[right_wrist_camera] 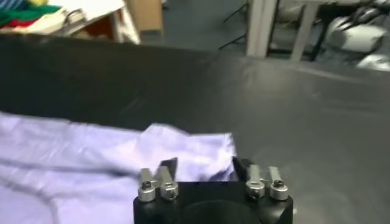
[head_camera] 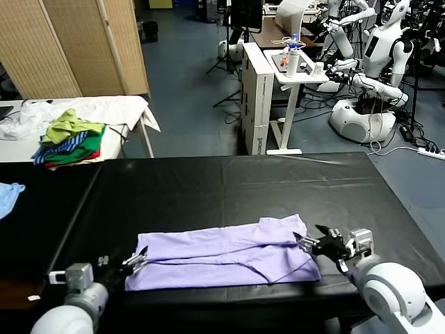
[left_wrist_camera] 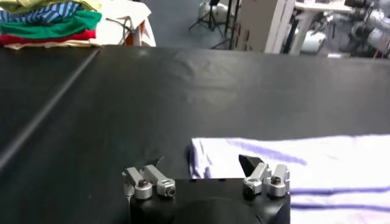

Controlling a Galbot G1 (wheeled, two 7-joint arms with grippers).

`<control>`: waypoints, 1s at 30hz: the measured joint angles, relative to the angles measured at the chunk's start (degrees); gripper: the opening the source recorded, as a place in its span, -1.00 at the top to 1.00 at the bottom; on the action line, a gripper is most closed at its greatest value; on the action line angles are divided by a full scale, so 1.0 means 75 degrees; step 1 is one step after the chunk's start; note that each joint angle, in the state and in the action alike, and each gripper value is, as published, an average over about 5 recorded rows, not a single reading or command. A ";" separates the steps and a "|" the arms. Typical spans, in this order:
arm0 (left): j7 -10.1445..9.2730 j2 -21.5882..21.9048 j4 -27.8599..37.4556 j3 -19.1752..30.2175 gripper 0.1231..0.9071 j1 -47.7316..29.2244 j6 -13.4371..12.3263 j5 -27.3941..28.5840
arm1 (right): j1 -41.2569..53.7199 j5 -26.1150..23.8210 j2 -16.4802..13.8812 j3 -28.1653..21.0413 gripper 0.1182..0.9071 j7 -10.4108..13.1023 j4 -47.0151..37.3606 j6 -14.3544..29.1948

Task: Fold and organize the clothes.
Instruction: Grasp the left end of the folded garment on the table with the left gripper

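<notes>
left pincer (head_camera: 139, 259) spread | right pincer (head_camera: 307, 245) spread | T-shirt (head_camera: 222, 259) at table (head_camera: 229, 188) near edge

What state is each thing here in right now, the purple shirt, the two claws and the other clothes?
Lavender T-shirt: folded into a long strip, lying flat on the black table, held by neither gripper.
Left gripper: open, at the shirt's left end.
Right gripper: open, at the shirt's right end.
Colourful garment pile: stacked on the white side table.
Light blue cloth: crumpled at the table's left edge.
</notes>
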 joint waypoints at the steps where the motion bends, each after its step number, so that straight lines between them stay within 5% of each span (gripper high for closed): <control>1: 0.0005 -0.0007 0.0065 0.0035 -1.00 -0.0095 -0.0027 -0.0036 | 0.0109 -0.0051 0.0097 -0.0083 -1.00 0.0000 -0.0123 0.0068; 13: 0.0205 -0.0073 0.0961 0.0264 -1.00 -0.0725 -0.0160 -0.0138 | 0.0829 -0.0498 0.0823 -0.0667 -0.90 0.0094 -0.1282 0.0359; 16: 0.0231 -0.0077 0.1085 0.0267 -1.00 -0.0748 -0.0172 -0.0138 | 0.0871 -0.0554 0.0960 -0.0700 -0.74 0.0102 -0.1420 0.0372; 20: 0.0262 -0.0086 0.1172 0.0295 -0.94 -0.0769 -0.0170 -0.0136 | 0.0890 -0.0608 0.1098 -0.0726 -0.30 0.0102 -0.1523 0.0387; 26: 0.0389 -0.0146 0.1277 0.0346 -0.16 -0.0843 -0.0199 -0.0159 | 0.0862 -0.0787 0.1257 -0.0730 0.61 0.0094 -0.1631 0.0498; 30: 0.0501 -0.0230 0.1343 0.0381 0.47 -0.0889 -0.0261 -0.0259 | 0.0776 -0.1020 0.1376 -0.0708 0.91 0.0201 -0.1627 0.0685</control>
